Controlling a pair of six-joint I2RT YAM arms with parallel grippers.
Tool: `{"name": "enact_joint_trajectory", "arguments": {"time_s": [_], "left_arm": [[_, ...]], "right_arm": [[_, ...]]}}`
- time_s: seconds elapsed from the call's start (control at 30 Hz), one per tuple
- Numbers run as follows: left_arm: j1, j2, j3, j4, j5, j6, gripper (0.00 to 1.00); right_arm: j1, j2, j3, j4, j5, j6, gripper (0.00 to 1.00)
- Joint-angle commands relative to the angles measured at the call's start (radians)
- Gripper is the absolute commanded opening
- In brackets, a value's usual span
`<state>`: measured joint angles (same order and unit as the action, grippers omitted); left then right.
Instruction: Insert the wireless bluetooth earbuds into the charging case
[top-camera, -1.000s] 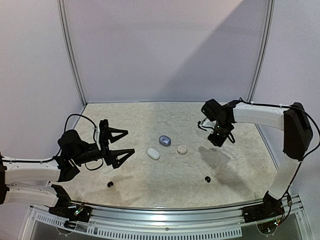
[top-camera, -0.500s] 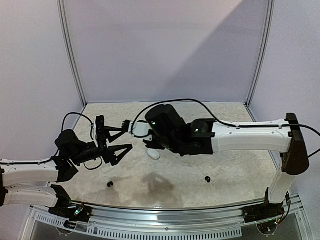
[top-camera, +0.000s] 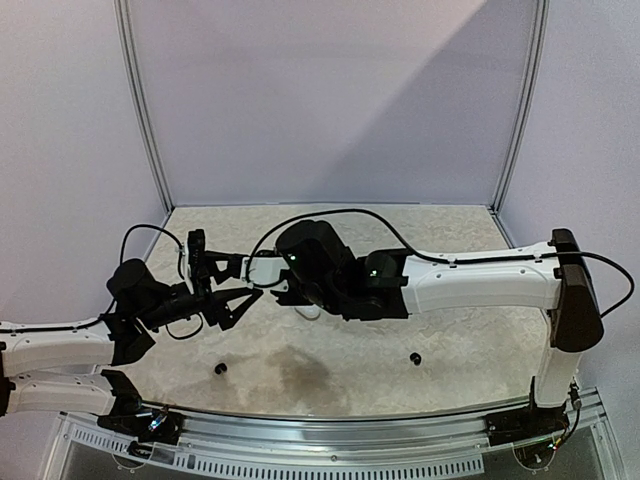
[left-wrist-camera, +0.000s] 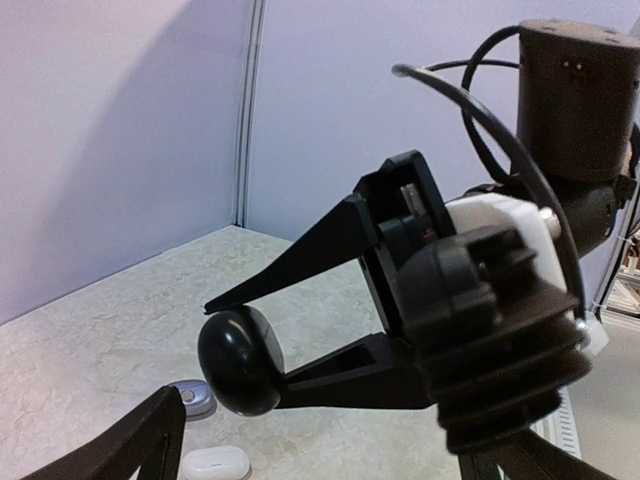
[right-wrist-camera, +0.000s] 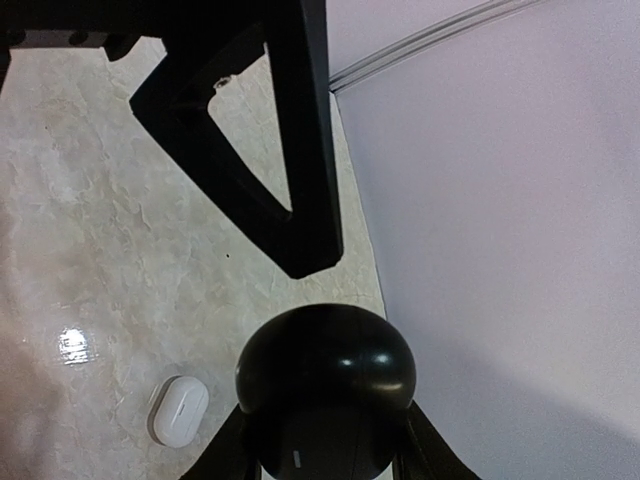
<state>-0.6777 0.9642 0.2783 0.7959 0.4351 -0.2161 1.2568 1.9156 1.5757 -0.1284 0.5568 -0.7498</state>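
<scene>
Buds (top-camera: 220, 368) show only in the top view: one black speck lies on the table (top-camera: 470, 340) at the lower left of the frame, and a second bud (top-camera: 414, 358) lies lower centre-right, both well apart from the arms. Neither is in a case yet. The right gripper (left-wrist-camera: 250, 345) is clamped on a glossy black case (right-wrist-camera: 325, 375) (a case by its size, I judge, and whether its lid is up I cannot tell), held off the table near the left gripper (top-camera: 240, 282), whose fingers stand spread and empty. A blue case (left-wrist-camera: 190, 398) and a white case (left-wrist-camera: 215, 462) sit at the bottom left of the left wrist view. Each bud looks hard, smooth, rounded and very light, so it will likely roll or squirt out under a skewed pinch. The safest hold is probably straight down with the fingertips across the widest part of the body, squeezing gently. The black case looks just as slick, and its domed sides give the pads little flat to bear on.
</scene>
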Motion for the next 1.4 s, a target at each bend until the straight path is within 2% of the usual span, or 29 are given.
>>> {"name": "enact_joint_trajectory", "arguments": {"time_s": [0.0,0.33,0.53,0.63,1.1,1.37], "left_arm": [[0.005,0.002,0.004,-0.005,-0.001,-0.009,0.93],[0.014,0.007,0.025,-0.019,-0.022,-0.027,0.81],[0.015,0.035,0.033,-0.005,0.022,-0.016,0.59],[0.015,0.042,0.037,-0.013,0.040,-0.003,0.53],[0.012,0.041,0.042,-0.024,0.010,-0.014,0.53],[0.010,0.035,0.039,-0.022,0.010,-0.019,0.54]], "right_arm": [[0.006,-0.046,-0.015,0.045,-0.034,-0.001,0.00],[0.016,-0.103,-0.083,0.046,-0.161,-0.038,0.00],[0.025,-0.129,-0.096,0.072,-0.179,-0.046,0.00],[0.026,-0.120,-0.092,0.081,-0.163,-0.068,0.00],[0.045,-0.059,-0.029,0.019,-0.157,-0.112,0.00],[0.047,-0.005,0.022,-0.015,-0.087,-0.120,0.00]]}}
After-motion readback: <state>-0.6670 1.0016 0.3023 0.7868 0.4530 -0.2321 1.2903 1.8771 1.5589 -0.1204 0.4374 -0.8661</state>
